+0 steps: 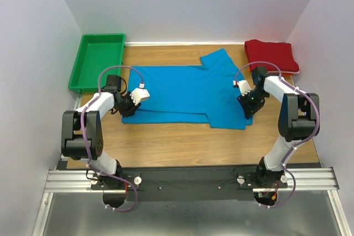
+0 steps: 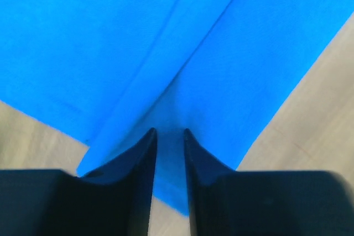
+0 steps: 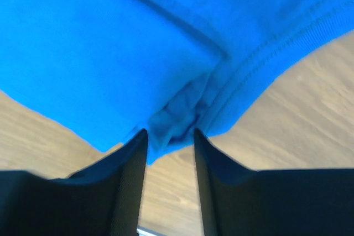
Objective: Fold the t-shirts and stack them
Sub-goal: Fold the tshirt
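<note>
Wooden table [image 1: 166,142] holds a bright blue cloth t-shirt [image 1: 182,89] mid-frame, and a folded dark red cloth t-shirt [image 1: 271,54] upper right. The blue one looks soft, floppy and light. Its side edges seem good spots to hold, and the left gripper [image 2: 168,132] and right gripper [image 3: 170,132] are open near them.

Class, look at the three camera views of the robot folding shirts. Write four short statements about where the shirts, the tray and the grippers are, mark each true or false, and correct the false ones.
1. The blue t-shirt lies spread on the wooden table. True.
2. The dark red t-shirt sits in the green tray. False: it lies folded on the table at the far right corner; the tray is at the far left.
3. The left gripper and the right gripper each have blue cloth near their open fingers. True.
4. The dark red t-shirt is stacked on the blue t-shirt. False: it lies beside it, not on it.
</note>
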